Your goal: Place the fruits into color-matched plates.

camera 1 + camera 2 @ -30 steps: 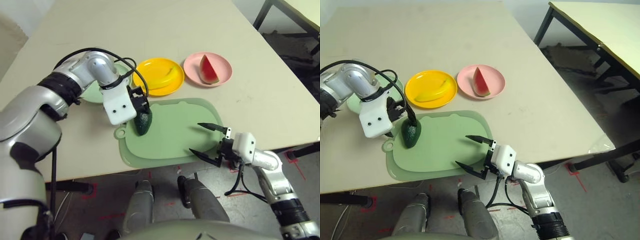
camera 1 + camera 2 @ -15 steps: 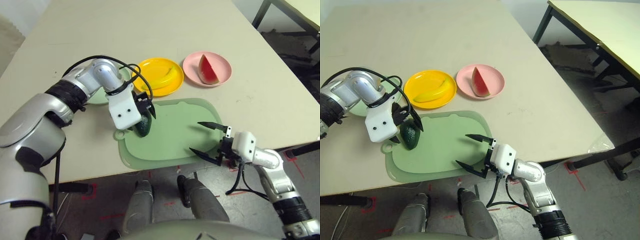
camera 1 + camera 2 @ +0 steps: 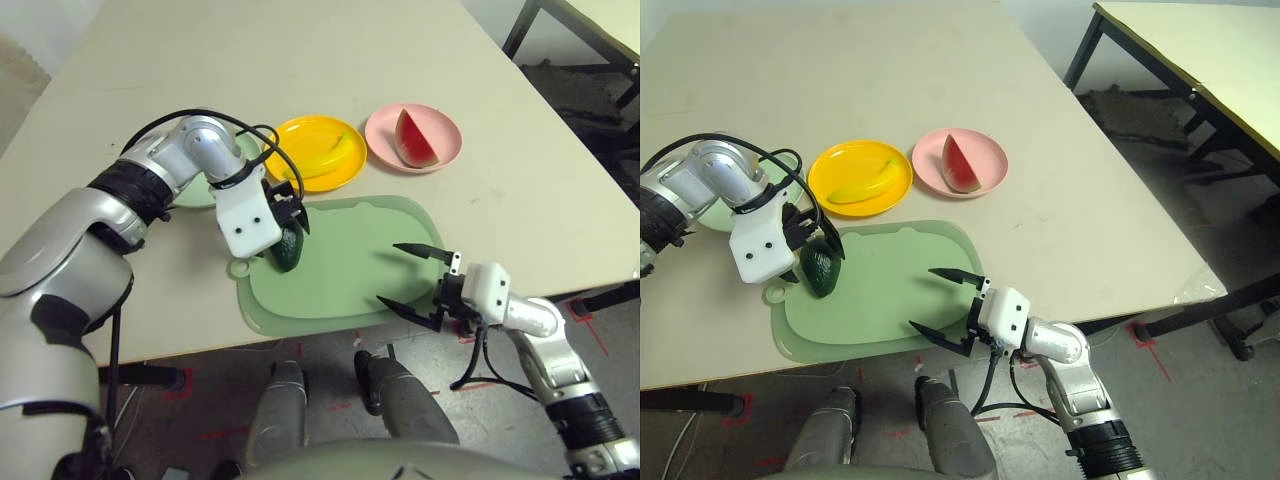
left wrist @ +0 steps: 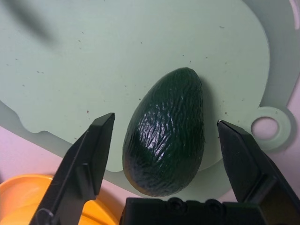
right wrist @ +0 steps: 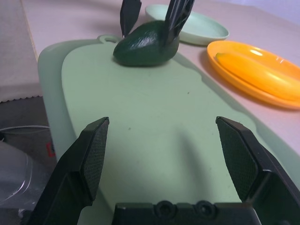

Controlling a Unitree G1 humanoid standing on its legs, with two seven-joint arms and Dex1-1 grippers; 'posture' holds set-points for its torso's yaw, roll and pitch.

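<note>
At the loop end of the cutting mat (image 3: pixel 910 300), see the avocado (image 3: pixel 820 268) resting between the parted fingers of the left end effector (image 4: pixel 166 123), with gaps on both sides. Over the mat's right end, note the right end effector (image 3: pixel 921 297), wide open. Beyond the mat on the worktop (image 3: pixel 1090 250), find the banana (image 3: pixel 865 187) in the yellow plate (image 3: pixel 840 158), and farther right, the watermelon wedge (image 3: pixel 958 165) on the pink plate (image 3: pixel 990 160). Past the mat's loop end, spot the pale green plate (image 5: pixel 201 28), partly hidden by the left arm (image 3: pixel 715 175) in the head views.
</note>
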